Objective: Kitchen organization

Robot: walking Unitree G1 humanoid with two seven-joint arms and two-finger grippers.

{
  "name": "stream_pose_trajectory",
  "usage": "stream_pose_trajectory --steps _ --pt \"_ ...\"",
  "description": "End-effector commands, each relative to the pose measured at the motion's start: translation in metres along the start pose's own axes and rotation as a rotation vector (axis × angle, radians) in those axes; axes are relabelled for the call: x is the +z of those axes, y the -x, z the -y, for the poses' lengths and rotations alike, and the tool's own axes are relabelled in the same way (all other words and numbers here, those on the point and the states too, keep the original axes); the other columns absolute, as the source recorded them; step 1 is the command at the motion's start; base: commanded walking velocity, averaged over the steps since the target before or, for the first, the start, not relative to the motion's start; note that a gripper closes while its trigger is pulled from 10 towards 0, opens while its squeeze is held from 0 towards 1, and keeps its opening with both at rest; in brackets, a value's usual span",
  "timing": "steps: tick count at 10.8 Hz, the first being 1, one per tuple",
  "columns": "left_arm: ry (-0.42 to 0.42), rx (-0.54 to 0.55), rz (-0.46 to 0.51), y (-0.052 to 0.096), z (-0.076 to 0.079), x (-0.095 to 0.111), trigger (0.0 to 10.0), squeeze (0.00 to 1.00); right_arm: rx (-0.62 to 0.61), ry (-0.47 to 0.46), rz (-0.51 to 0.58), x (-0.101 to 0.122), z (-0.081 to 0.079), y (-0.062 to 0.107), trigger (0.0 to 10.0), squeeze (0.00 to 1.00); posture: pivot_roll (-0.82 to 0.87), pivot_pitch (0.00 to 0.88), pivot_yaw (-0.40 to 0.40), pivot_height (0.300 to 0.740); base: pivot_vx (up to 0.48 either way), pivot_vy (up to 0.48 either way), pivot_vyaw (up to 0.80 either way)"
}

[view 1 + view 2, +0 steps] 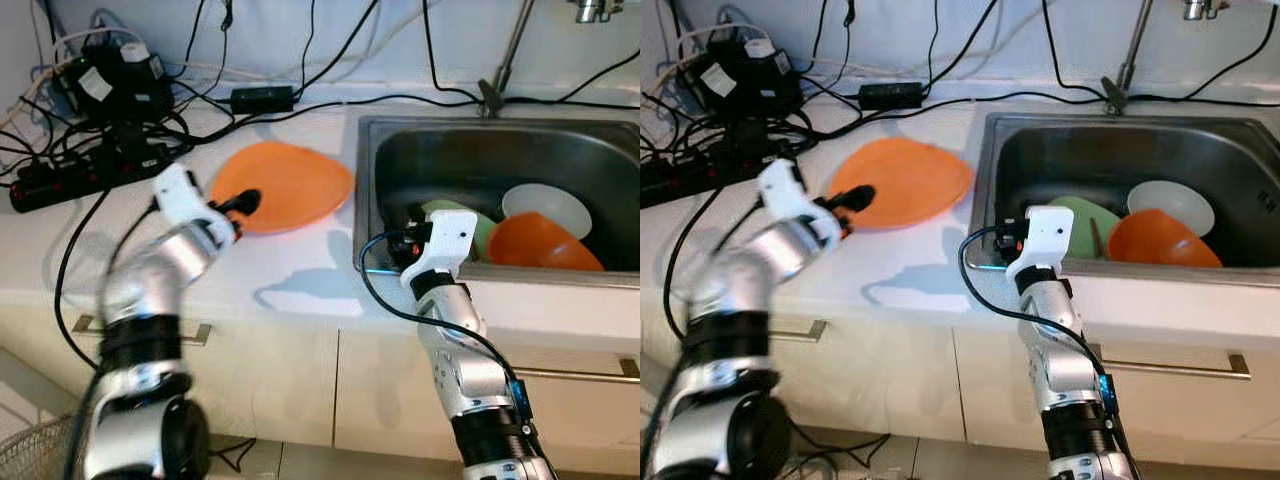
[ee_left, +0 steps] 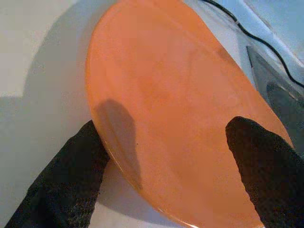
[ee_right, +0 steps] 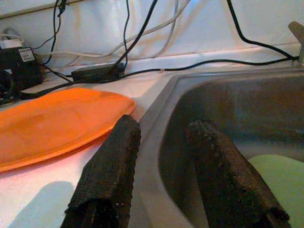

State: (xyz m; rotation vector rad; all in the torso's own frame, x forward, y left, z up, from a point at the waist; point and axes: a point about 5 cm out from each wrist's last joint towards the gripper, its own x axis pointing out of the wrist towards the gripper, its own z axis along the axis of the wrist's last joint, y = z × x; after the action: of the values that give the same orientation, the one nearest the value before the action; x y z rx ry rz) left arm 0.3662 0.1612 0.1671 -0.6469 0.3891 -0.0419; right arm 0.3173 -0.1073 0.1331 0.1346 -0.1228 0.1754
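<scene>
On white counter [image 1: 300, 275]: left pincer [image 2: 175, 156] open astride orange plate [image 1: 285, 185]; right pincer [image 3: 166, 166] open, empty, at sink [image 1: 372, 180] rim.

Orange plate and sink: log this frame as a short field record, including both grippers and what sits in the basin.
orange plate: on the white counter, left of the sink
left gripper: open, fingers straddling the plate's near edge
right gripper: open, over the sink's front left rim
sink: holds a green dish, a white dish and an orange bowl
back of counter: black cables and a power strip
</scene>
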Motion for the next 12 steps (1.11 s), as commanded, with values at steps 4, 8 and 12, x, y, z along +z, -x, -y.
stream_pose_trajectory --steps 4,8,12 --pt "0.085 -0.054 -0.035 -0.021 0.017 -0.025 10.0 0.00 0.006 0.005 0.000 0.005 0.000 -0.004 10.0 0.00 0.05 0.000 0.060 0.740 0.000 0.000 0.00" --pt "0.242 -0.156 0.041 -0.033 0.040 -0.023 10.0 0.00 0.010 0.006 -0.002 0.006 0.000 -0.005 10.0 0.00 0.04 0.000 0.050 0.740 0.000 0.000 0.00" --pt "0.202 -0.105 0.082 -0.042 0.051 -0.025 9.6 0.00 0.016 0.003 -0.011 0.005 -0.002 -0.005 10.0 0.00 0.03 0.000 0.047 0.740 0.000 0.000 0.00"
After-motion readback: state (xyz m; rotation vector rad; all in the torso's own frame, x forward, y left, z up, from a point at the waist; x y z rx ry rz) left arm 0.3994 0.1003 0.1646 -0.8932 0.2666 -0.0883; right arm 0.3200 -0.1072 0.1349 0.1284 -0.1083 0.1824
